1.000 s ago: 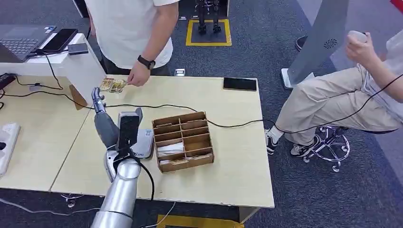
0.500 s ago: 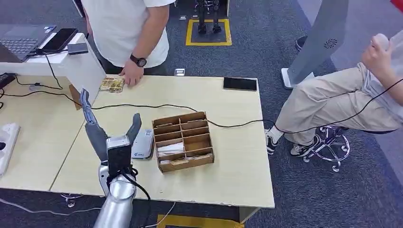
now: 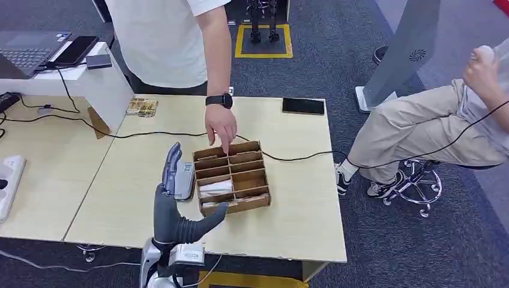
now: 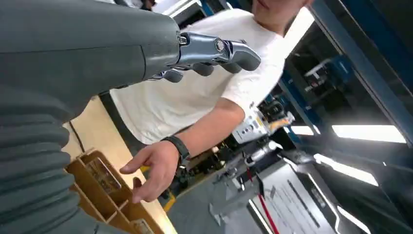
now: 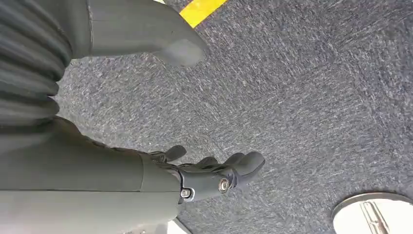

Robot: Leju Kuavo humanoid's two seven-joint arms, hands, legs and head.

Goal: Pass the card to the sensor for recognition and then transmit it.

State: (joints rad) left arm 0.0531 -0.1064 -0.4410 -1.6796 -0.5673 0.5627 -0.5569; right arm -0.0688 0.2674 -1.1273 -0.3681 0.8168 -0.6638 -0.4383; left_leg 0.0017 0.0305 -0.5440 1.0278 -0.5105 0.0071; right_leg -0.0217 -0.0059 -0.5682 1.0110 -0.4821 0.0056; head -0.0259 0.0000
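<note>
Change, left hand: the left hand (image 3: 174, 210) is now high above the table's near edge, fingers spread and holding nothing; a second ago it was raised farther back, toward the far-left corner by the card (image 3: 142, 107).
Change, card: card lies flat at the far-left corner of the table (image 3: 288, 198), released by the person; a second ago the person's fingers were on it.
Change, person: the person's hand (image 3: 221, 126) has moved from the card to the back wall of the box (image 3: 231, 178), fingertips at a rear compartment.
Meaning for task: my reading is that the card has already been handed to the person, who laid it down; the left hand has backed away from it, going back toward the box for the next card.
Right hand: the right hand (image 5: 214, 173) hangs over carpet, fingers open and extended, nothing in them.
Sensor: flat grey unit just left of the box, partly behind the left hand's fingers in the head view.
Edges: left hand sits at the near edge; card is close to the far edge and beside a white block (image 3: 102, 84).
Obstacles: a black cable (image 3: 180, 134) crosses the table between hand and card; the person's forearm reaches over the middle.
Open room: bare tabletop left of the sensor gives a lane up to the card; the table right of the box holds just a phone (image 3: 303, 106).
Risk: a reach forward may snag the cable or meet the person's arm.
</note>
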